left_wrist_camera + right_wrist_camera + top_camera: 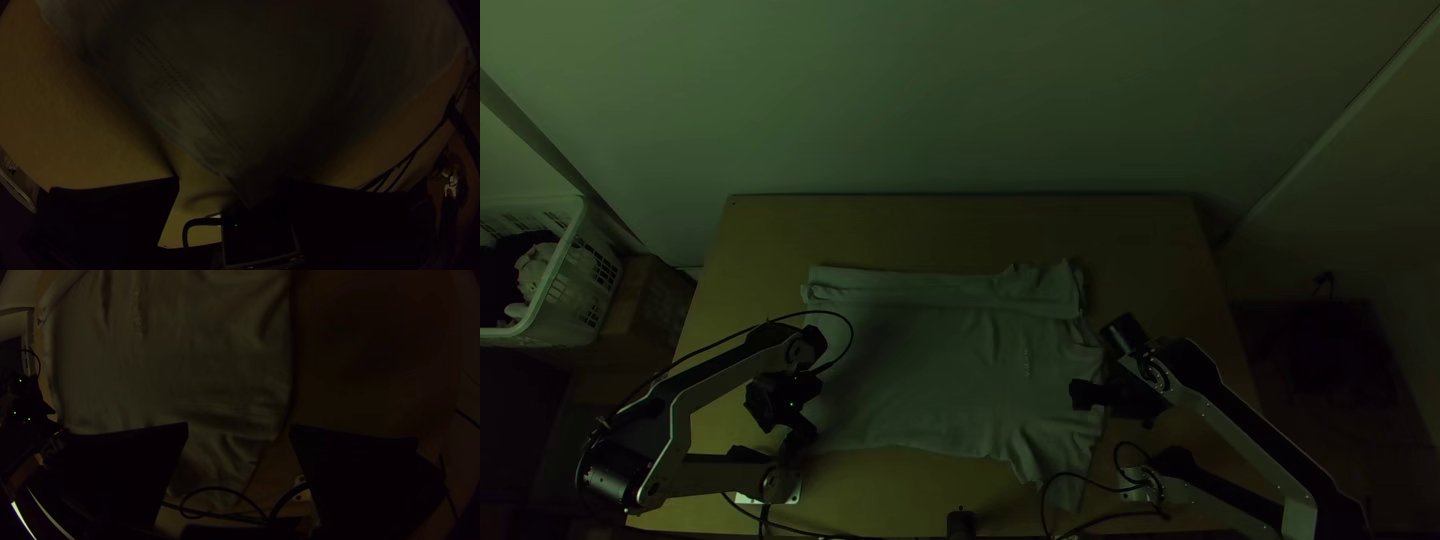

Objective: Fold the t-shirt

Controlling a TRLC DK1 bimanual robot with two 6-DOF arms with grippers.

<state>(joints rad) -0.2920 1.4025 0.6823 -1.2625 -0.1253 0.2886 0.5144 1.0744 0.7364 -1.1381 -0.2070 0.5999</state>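
The shirt (930, 370) lies between my left claw (800, 432) and right claw (1087, 393), its side beyond them folded over.

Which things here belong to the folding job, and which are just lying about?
Job:
Shirt, laid out on the table
Left pincer, open
Right pincer, open

Lying about:
Basket, cloth inside
Brown box beside it

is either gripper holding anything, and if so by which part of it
Nothing is held: the left gripper and the right gripper both have their fingers wide apart, at opposite sides of the t-shirt.
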